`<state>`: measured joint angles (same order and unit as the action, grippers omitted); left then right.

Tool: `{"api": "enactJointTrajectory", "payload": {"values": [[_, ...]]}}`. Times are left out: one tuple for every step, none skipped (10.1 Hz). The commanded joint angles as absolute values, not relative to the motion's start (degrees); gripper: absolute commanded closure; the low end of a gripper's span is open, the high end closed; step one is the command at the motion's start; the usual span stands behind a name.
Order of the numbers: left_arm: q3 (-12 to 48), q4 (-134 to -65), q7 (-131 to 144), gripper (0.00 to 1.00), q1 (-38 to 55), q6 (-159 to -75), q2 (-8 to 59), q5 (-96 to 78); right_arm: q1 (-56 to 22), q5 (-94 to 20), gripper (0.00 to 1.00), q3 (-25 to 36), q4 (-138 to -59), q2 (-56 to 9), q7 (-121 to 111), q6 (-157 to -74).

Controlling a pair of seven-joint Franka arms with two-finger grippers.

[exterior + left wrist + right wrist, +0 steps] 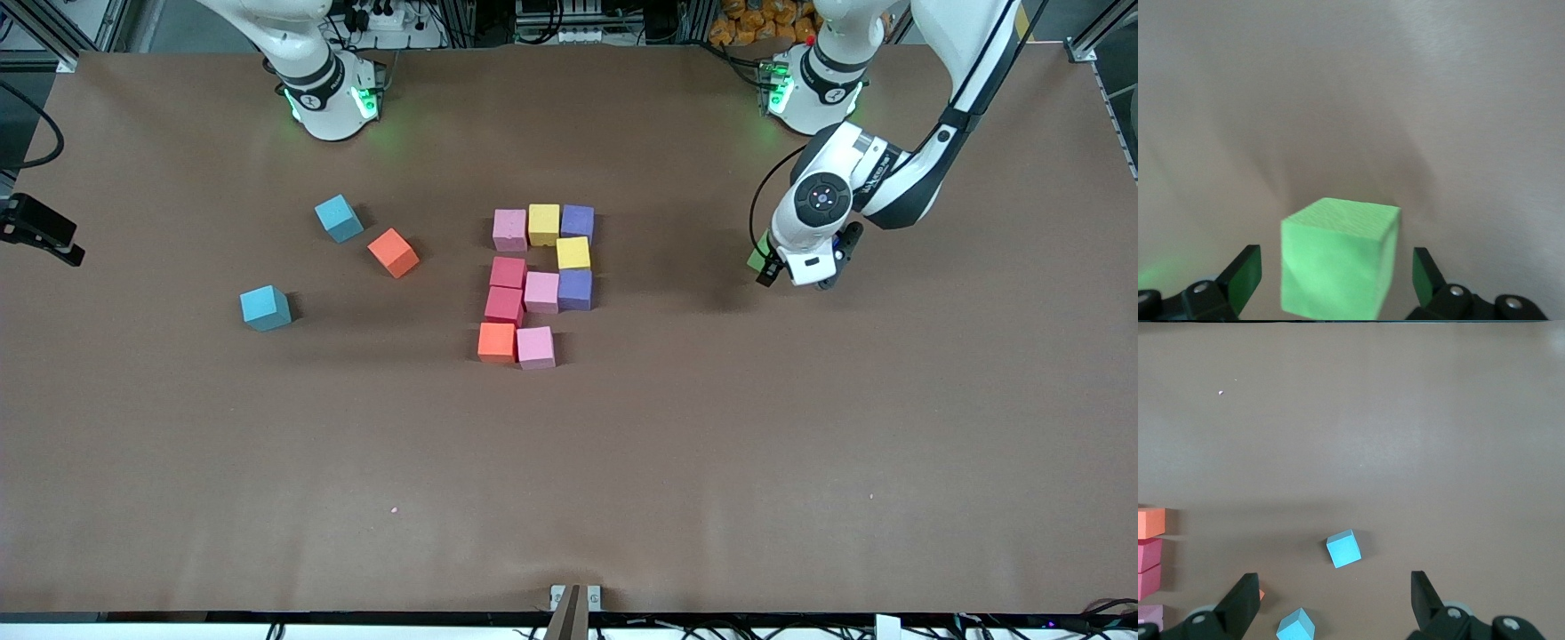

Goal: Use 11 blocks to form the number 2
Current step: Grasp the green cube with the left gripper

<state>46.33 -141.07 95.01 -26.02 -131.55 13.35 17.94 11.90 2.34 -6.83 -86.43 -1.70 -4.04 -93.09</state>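
Observation:
Ten blocks lie packed together mid-table: pink (509, 229), yellow (543, 224), purple (577, 222), yellow (573, 253), red (508, 272), pink (541, 292), purple (575, 289), red (504, 305), orange (497, 341) and pink (536, 347). A loose orange block (393, 252) sits toward the right arm's end. The green block (757, 259) (1338, 263) rests on the table toward the left arm's end. My left gripper (800, 269) (1337, 252) is low around it and open, with a gap at each finger. My right gripper (1334, 577) hangs open and empty, at the left edge of the front view.
Two light-blue cubes (339, 218) (265, 308) lie toward the right arm's end; they also show in the right wrist view (1343, 548) (1296, 627). The brown table (711, 462) is bare nearer the front camera. The arm bases (333, 98) (813, 89) stand along the top.

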Motion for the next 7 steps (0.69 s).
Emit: {"api": "enactJointTrajectory", "payload": {"values": [[47.46, -145.01, 92.29, 0.00, -28.56, -136.03, 12.30, 16.70, 11.69, 2.99, 0.00, -6.86, -85.52, -1.85, -4.31, -92.29], [47.46, -145.80, 92.29, 0.00, -28.65, -137.71, 12.39, 16.70, 11.69, 2.99, 0.00, -6.86, -85.52, -1.85, -4.39, -92.29], [47.46, -145.98, 92.20, 0.00, -28.65, -138.51, 13.09, 16.70, 11.60, 2.99, 0.00, -6.86, -85.52, -1.93, -4.39, -92.29], [47.46, -145.99, 92.28, 0.00, -28.65, -139.39, 13.27, 16.70, 11.60, 2.99, 0.00, -6.86, -85.52, -1.85, -4.39, -92.29], [47.46, -145.99, 92.29, 0.00, -28.74, -139.66, 13.27, 16.70, 11.60, 3.08, 0.00, -6.86, -85.52, -1.85, -4.31, -92.29], [47.46, -145.90, 92.20, 0.00, -28.74, -139.75, 13.36, 16.70, 11.69, 3.08, 0.00, -6.86, -85.52, -1.85, -4.31, -92.37], [47.46, -145.72, 92.28, 0.00, -28.74, -139.75, 13.62, 16.70, 11.60, 3.08, 0.00, -6.86, -85.52, -1.93, -4.39, -92.37]]}}
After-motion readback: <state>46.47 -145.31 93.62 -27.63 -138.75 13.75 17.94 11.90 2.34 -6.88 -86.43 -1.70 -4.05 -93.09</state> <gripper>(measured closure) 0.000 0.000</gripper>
